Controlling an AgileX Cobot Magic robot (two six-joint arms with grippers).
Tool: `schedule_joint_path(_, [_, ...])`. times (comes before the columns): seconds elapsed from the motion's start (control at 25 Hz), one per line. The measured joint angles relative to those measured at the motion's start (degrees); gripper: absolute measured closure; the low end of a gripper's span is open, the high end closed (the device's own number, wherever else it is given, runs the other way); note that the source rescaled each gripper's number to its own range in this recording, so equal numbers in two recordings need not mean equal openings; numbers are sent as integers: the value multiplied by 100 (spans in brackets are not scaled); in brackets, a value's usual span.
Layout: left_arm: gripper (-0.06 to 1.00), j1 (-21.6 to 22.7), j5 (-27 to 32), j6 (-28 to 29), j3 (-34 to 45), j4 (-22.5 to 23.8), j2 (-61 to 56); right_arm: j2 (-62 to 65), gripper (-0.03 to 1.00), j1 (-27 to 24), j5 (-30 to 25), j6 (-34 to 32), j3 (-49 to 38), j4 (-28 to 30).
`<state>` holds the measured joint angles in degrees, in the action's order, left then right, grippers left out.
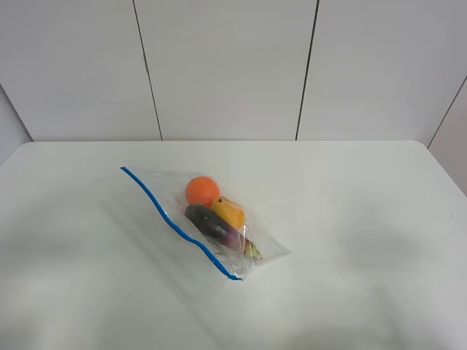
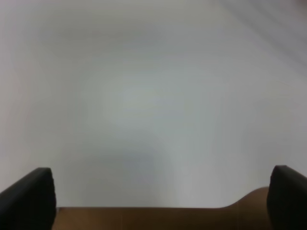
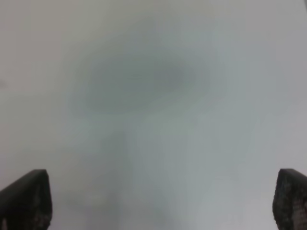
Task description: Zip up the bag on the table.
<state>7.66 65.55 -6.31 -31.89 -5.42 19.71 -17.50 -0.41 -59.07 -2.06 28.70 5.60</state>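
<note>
Table (image 1: 350,219) filled most of your high view, white with rounded far corners, below a panelled wall (image 1: 226,65). On it, slightly left of centre, your bag (image 1: 197,219) lay flat, its blue zipper strip (image 1: 175,222) running diagonally along the left edge. Inside you saw an orange ball (image 1: 202,190), a yellow piece (image 1: 230,212) and a dark eggplant (image 1: 210,223). Your left tool (image 2: 163,199) stood wide apart over bare surface; your right tool (image 3: 163,199) likewise, holding nothing.
</note>
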Motion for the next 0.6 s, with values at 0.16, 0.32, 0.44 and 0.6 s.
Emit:
schedule_joint_path(0.16, [-6,0,-362,25,300,0,-203,10,-3,0,11,0,-6,18])
schedule_joint_path(0.32, [-6,-33,-415,44,300,6,-216,10,-3,0,11,0,-6,20])
schedule_joint_path(0.44, [-6,-266,-420,44,300,11,-350,15,-3,0,11,0,-6,20])
schedule_joint_path(0.6, [-6,-747,-427,44,300,16,-785,338,-3,0,23,0,-6,20])
